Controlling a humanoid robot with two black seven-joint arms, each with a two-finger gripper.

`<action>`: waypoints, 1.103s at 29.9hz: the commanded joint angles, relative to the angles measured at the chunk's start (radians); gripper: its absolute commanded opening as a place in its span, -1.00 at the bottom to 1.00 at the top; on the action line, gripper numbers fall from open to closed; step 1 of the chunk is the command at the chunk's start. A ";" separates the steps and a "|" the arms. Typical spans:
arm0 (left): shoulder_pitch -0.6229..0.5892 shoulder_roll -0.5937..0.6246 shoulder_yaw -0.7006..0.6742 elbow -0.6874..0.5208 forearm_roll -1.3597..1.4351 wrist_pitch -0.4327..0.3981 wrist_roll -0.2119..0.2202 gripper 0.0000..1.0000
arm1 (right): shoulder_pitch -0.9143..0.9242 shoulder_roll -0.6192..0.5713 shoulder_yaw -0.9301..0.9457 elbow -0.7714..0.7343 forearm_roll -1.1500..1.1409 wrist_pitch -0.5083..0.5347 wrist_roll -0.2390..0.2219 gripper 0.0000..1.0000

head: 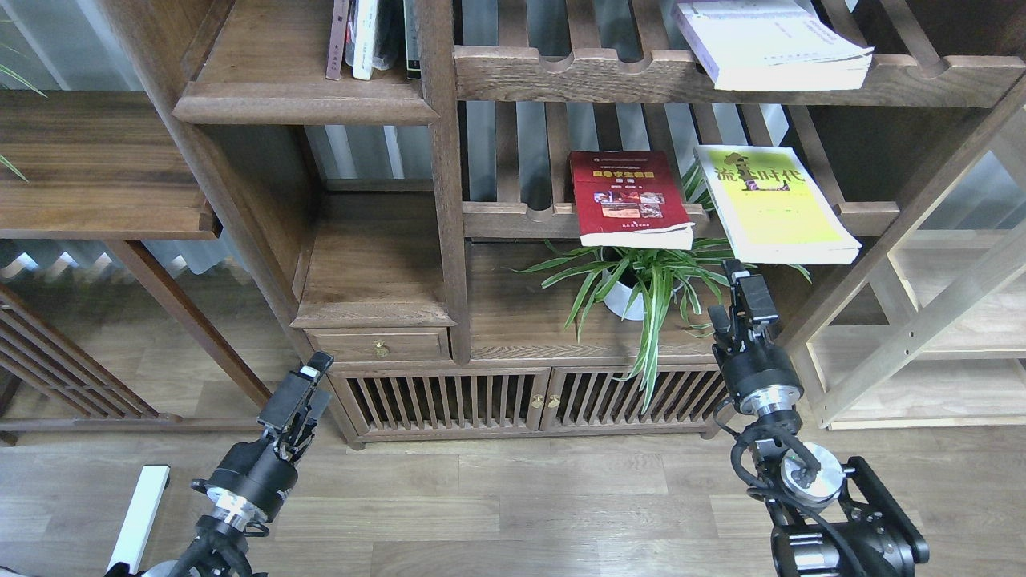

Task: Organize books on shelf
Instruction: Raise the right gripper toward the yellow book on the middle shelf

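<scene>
While the yellow-green book (773,204) lies on slats, both grippers' openings are unreadable, holding nothing.

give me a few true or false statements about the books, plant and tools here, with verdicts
1. The dark red paperback book lies left of the yellow-green paperback book. True.
2. The right tool holds the yellow-green book. False: it is below the book, holding nothing.
3. The thick pale lavender-white book lies on a slatted shelf above the other two. True.
4. The green potted plant stands on the floor. False: it stands on a brown wooden board under the books.
5. The left tool grips a drawer knob. False: it is off the cabinet.
</scene>
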 commanded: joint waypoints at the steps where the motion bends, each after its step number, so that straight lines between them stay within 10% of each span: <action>1: 0.001 0.001 0.000 0.001 -0.001 0.000 0.000 0.99 | 0.020 0.000 0.017 -0.016 0.000 0.000 0.001 1.00; 33: 0.003 0.017 -0.001 0.000 -0.022 0.000 -0.006 0.99 | 0.175 -0.055 0.060 -0.210 -0.004 -0.020 0.087 1.00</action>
